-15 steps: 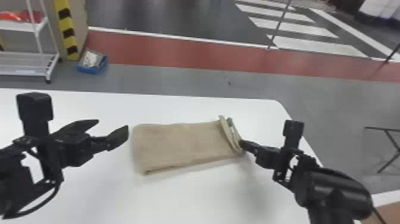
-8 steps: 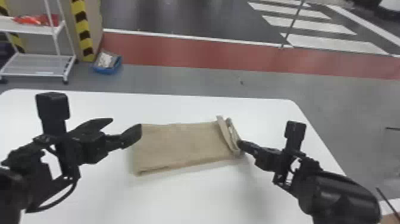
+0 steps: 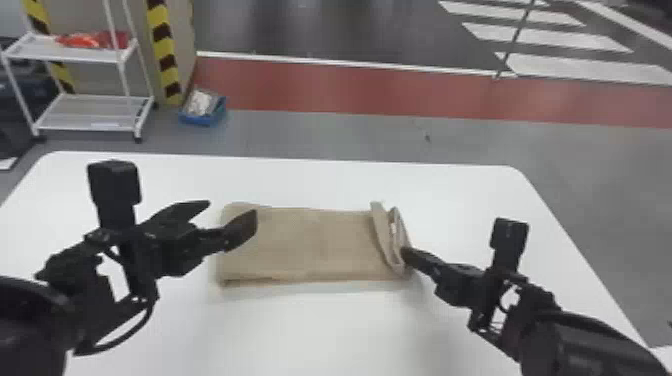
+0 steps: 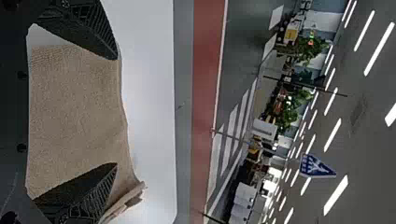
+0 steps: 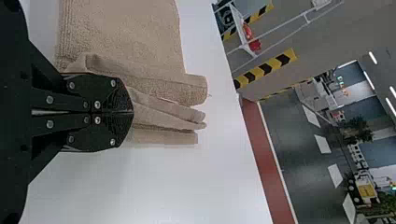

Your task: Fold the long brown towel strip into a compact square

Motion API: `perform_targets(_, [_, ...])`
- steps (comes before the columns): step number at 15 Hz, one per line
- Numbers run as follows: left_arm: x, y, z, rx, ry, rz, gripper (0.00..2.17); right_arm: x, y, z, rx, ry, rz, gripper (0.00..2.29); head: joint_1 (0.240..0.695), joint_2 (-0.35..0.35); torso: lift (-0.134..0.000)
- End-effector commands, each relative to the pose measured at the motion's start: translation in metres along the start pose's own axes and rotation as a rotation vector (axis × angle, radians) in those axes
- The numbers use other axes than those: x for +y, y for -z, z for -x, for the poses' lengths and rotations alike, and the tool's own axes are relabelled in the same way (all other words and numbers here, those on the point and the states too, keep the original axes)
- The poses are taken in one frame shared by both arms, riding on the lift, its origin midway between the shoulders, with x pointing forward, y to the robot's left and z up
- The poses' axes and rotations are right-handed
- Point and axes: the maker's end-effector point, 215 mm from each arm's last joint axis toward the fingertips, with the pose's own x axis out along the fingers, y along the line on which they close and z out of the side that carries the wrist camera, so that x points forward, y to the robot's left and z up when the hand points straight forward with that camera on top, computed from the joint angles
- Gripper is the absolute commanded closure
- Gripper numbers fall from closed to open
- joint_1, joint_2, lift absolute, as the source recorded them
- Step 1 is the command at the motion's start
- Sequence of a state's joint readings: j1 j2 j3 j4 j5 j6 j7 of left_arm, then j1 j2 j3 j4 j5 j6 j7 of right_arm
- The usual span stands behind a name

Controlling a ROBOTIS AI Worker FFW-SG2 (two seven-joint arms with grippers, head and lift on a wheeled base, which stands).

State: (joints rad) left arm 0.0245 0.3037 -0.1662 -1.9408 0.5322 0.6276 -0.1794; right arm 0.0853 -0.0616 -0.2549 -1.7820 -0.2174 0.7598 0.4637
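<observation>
The brown towel strip (image 3: pixel 315 245) is laid flat on the white bench (image 3: pixel 320 330), between the two arms, and its end on the robot's right is bunched into upright, loosely stacked layers (image 5: pixel 170 112). Those layers are pinched at their near side by the closed right end effector (image 5: pixel 132 112). The left end effector (image 4: pixel 116 111) is held spread above the opposite end, with nothing gripped.

The cloth is judged to be light, soft and limp, with a napped surface by which slipping should be resisted (breakage is hardly to be feared). Little stiffness can be counted on: a lifted edge is likely to sag, and the stacked layers may be fanned apart if only the outer one is caught. The whole stack is best taken close to its edge, low by the bench, with the opposite end pressed lightly so that the strip is not dragged.
</observation>
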Motion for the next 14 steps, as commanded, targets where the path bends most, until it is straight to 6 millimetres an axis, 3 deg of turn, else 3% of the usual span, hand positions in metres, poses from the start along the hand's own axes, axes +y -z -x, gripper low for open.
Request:
perform_targets(1, [-0.002, 0.000, 0.002, -0.005, 0.002, -0.001, 0.07, -0.001, 0.006, 0.006, 0.015, 0.000, -0.014, 2.01, 0.695, -0.156, -0.124])
perform_targets(3, [-0.002, 0.001, 0.005, -0.007, -0.001, 0.001, 0.07, -0.002, -0.012, 0.011, -0.044, 0.005, 0.012, 2.00, 0.695, -0.157, -0.124])
perform_targets(4, [-0.003, 0.004, 0.006, -0.002, 0.000, -0.001, 0.07, -0.004, -0.031, 0.016, -0.106, 0.003, 0.034, 1.79, 0.695, -0.158, -0.124])
perform_targets(5, [-0.005, 0.006, 0.008, 0.000, 0.001, 0.000, 0.07, -0.004, -0.049, 0.020, -0.152, -0.005, 0.065, 1.31, 0.695, -0.164, -0.124])
perform_targets(7, [-0.009, 0.010, 0.010, -0.001, 0.004, -0.004, 0.07, -0.002, -0.077, 0.030, -0.203, -0.027, 0.114, 0.00, 0.695, -0.173, -0.124])
perform_targets(8, [-0.010, 0.003, 0.011, -0.036, 0.006, -0.020, 0.07, -0.011, -0.085, 0.038, -0.209, -0.017, 0.124, 0.00, 0.695, -0.177, -0.124])
perform_targets(11, [-0.024, 0.001, 0.002, -0.089, 0.023, -0.074, 0.17, -0.029, -0.078, 0.055, -0.161, 0.017, 0.083, 0.05, 0.695, -0.197, -0.124])
perform_targets(13, [-0.045, 0.003, -0.018, -0.104, 0.050, -0.127, 0.27, -0.040, -0.069, 0.063, -0.142, 0.051, 0.070, 0.06, 0.695, -0.231, -0.124])
perform_targets(14, [-0.054, 0.007, -0.032, -0.097, 0.059, -0.149, 0.50, -0.045, -0.063, 0.068, -0.136, 0.062, 0.063, 0.07, 0.695, -0.247, -0.124])
